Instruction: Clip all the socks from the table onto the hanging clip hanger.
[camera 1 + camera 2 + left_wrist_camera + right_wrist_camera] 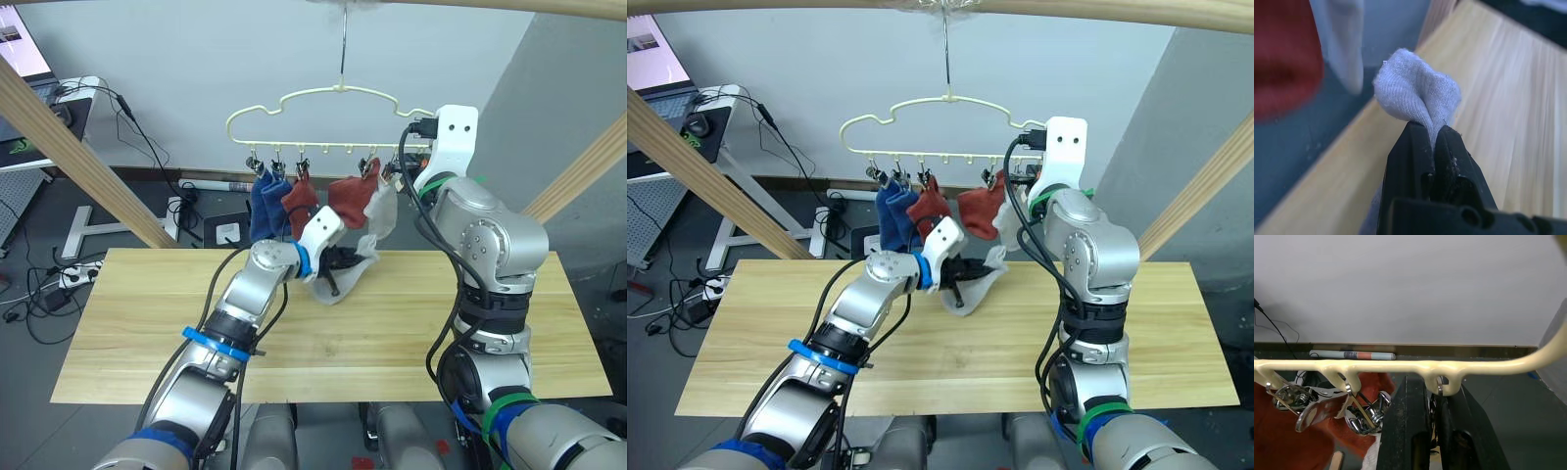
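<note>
The cream clip hanger (pixel 323 98) hangs by its hook above the table's (pixel 147 333) far edge. Blue socks (pixel 265 208), two rust red socks (pixel 299 201) (pixel 350 201) and a light grey sock (pixel 385 213) dangle from its clips. My left gripper (pixel 338 266) is just below them, shut on another light grey sock (pixel 1415 95) that droops toward the table. Raised at the hanger's right end, my right gripper (pixel 1434 387) has its fingers closed around a metal clip (pixel 1436 404) under the frame (pixel 1400 367).
Slanted wooden beams (pixel 78 157) (pixel 578 176) flank the table, and a beam crosses overhead. A desk with a laptop (pixel 29 59) stands at the back left, with cables and a power strip (pixel 73 274) on the floor.
</note>
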You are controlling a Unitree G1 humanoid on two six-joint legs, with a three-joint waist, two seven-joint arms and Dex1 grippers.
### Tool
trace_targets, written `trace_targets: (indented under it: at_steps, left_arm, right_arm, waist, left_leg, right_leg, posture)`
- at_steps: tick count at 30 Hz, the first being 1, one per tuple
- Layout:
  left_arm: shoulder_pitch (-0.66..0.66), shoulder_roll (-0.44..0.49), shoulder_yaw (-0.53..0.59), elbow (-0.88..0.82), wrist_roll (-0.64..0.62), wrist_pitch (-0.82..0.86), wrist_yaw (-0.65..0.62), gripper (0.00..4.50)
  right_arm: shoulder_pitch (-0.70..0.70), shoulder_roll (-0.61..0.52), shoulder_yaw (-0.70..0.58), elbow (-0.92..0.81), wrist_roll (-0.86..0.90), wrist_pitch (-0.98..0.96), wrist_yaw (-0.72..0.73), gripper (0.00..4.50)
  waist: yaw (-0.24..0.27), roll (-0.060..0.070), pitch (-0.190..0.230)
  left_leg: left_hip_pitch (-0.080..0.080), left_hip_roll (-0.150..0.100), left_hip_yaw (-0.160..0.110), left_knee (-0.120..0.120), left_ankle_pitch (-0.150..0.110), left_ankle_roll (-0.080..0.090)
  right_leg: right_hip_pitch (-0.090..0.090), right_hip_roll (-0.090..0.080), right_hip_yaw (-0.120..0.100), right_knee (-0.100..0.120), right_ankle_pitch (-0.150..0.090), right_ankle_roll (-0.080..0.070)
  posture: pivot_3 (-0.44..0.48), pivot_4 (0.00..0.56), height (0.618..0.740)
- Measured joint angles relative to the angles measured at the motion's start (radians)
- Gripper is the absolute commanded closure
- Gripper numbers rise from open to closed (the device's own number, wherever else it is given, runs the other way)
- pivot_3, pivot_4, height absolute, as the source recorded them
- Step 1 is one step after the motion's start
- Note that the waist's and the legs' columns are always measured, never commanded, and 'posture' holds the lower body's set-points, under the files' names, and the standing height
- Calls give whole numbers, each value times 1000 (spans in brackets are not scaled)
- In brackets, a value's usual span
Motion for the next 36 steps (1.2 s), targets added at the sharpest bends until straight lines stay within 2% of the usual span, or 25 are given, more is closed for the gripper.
trace_targets:
  at_steps: [13, 25, 36]
  left_arm:
    - [-123, -103, 33, 101, -47, 16, 66, 4474]
    - [-202, -146, 74, 195, -48, -43, 110, 4474]
    - [-226, -167, 99, 199, -81, -25, 112, 4474]
  right_arm:
    - [-8, 22, -20, -1, 0, 21, -5, 4500]
    - [-9, 26, -22, -12, 0, 38, -6, 4500]
    - [-9, 30, -22, -13, 0, 39, -12, 4500]
  waist:
    - [1, 0, 0]
    - [1, 0, 0]
    - [1, 0, 0]
  left_leg:
    - [-1, 0, 0, 0, 0, 0]
    - [-1, 0, 0, 0, 0, 0]
    - [-1, 0, 0, 0, 0, 0]
  right_leg:
    - [0, 0, 0, -1, 0, 0]
    - [0, 0, 0, -1, 0, 0]
    - [0, 0, 0, -1, 0, 0]
  posture:
    - [-9, 294, 740]
    - [-6, 290, 740]
    - [-5, 290, 740]
